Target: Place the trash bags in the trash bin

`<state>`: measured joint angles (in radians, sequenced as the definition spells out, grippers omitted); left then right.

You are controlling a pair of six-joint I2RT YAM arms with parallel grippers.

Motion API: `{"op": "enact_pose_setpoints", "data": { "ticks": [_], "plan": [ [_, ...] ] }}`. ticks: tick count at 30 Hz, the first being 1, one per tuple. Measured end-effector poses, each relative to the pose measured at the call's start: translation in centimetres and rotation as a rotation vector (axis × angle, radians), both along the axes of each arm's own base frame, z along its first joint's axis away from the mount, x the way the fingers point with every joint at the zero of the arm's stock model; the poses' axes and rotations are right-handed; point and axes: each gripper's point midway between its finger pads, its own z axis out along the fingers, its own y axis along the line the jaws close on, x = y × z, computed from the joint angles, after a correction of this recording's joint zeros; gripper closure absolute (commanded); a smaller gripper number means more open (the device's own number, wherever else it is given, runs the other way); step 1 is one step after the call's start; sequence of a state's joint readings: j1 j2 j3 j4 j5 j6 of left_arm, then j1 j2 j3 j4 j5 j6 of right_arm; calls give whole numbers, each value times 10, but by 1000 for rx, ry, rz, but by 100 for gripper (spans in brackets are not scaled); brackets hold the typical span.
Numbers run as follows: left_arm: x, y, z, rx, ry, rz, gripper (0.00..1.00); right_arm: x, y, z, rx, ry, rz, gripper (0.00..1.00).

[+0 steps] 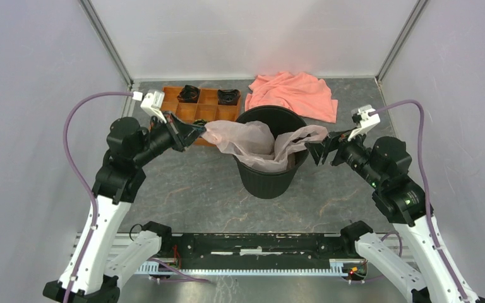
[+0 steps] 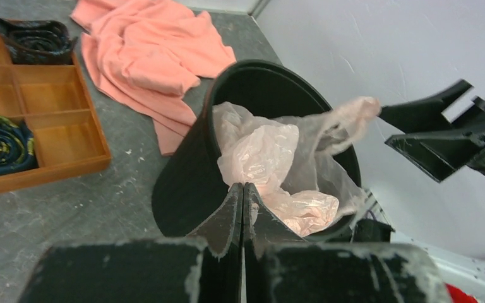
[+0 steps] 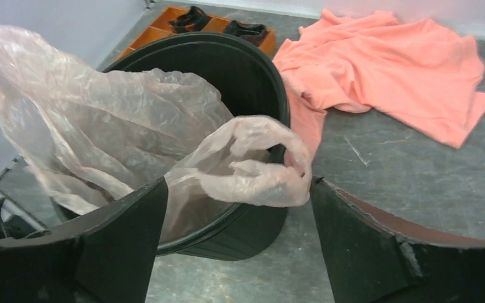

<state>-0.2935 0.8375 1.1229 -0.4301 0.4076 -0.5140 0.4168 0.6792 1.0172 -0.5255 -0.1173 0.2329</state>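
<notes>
The black trash bin (image 1: 271, 177) stands mid-table. The pale pink trash bag (image 1: 246, 139) hangs partly inside it, with its edges stretched out over the rim to both sides. My left gripper (image 1: 199, 134) is left of the bin and shut on the bag's left edge; in the left wrist view its closed tips (image 2: 244, 189) sit over the bag (image 2: 259, 158) and the bin (image 2: 183, 183). My right gripper (image 1: 319, 150) is right of the bin and open. In the right wrist view (image 3: 240, 183) a fold of the bag (image 3: 252, 170) lies loose between its wide jaws above the bin's rim (image 3: 227, 69).
An orange compartment tray (image 1: 205, 112) with dark rolled items stands behind the bin at the left. A salmon-orange cloth (image 1: 293, 93) lies behind the bin at the right. Grey walls close in the left, right and back.
</notes>
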Motion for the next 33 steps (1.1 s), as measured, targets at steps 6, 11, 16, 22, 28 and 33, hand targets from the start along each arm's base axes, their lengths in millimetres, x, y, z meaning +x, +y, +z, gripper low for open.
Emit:
{"op": "enact_pose_setpoints", "data": {
  "ticks": [6, 11, 16, 22, 28, 33],
  "plan": [
    [-30, 1, 5, -25, -60, -49, 98, -10, 14, -13, 208, 76, 9, 2],
    [-42, 5, 11, -45, -94, -45, 98, -7, 19, -32, 244, 128, 5, 5],
    [-42, 9, 13, -59, -90, -11, 98, 6, 13, -27, 244, 90, -48, 8],
    [-35, 12, 9, -73, -55, 28, 98, 23, 18, -17, 247, 32, -49, 53],
    [-21, 15, -3, -68, 5, 77, 87, 28, 24, -29, 239, 25, -20, 99],
    [-6, 22, -20, -54, 144, 169, 33, 20, 27, -20, 260, -28, 22, 100]
  ]
}}
